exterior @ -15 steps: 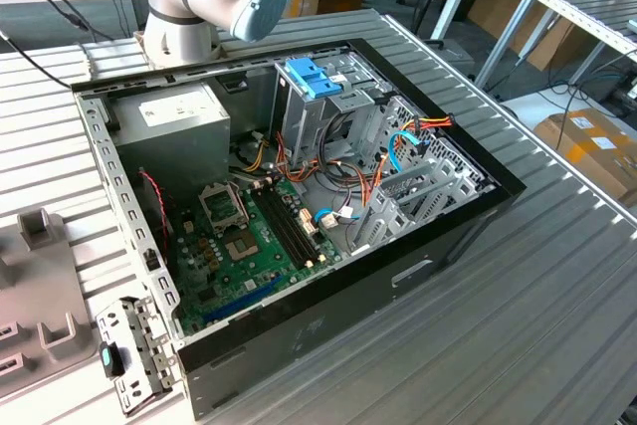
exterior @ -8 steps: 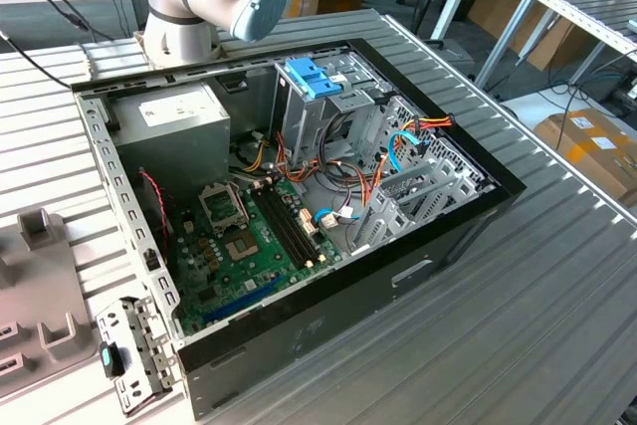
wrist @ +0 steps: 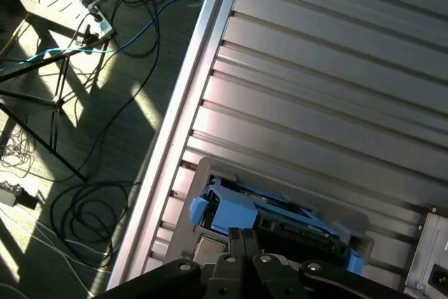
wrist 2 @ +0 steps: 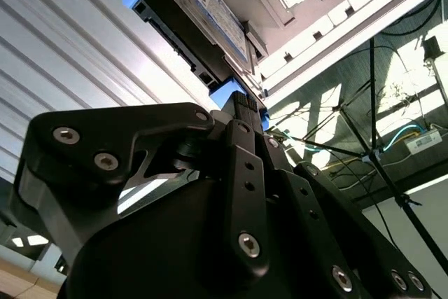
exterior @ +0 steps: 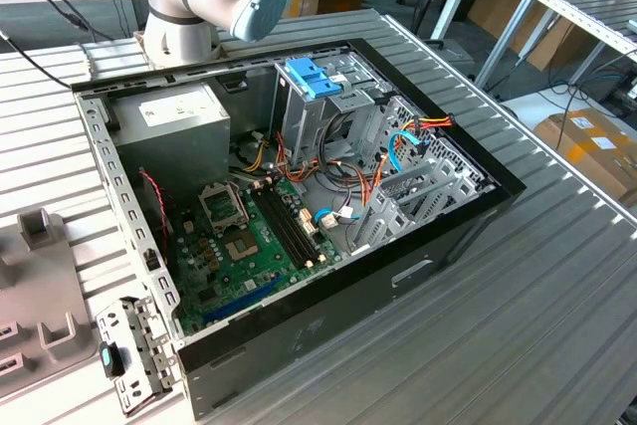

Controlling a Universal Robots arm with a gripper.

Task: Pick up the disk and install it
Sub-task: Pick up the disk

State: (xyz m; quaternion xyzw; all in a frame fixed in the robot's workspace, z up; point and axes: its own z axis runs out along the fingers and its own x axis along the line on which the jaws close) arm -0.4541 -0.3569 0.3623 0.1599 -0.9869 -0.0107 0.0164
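The disk (wrist: pixel 294 223), a flat drive in a light-blue carrier rail, lies in a grey holder (wrist: pixel 210 173) on the ribbed metal table near the table's edge. In the second wrist view the disk (wrist 2: pixel 210 15) shows its dark side, its white label and blue rail ends. My gripper (wrist: pixel 243 237) is shut; in the second wrist view the gripper (wrist 2: pixel 243 111) overlaps a blue rail end in the picture. It does not grip the disk; whether it touches the disk cannot be told.
The open computer case (exterior: pixel 468 226) lies on the table, with a metal drive cage (exterior: pixel 343 106) topped by a blue bracket (exterior: pixel 314 77), loose cables and the motherboard (exterior: pixel 249 236). Grey fixtures (exterior: pixel 40 286) stand at the exterior view's left. Beyond the table edge (wrist: pixel 183 110) the floor holds cables and a tripod.
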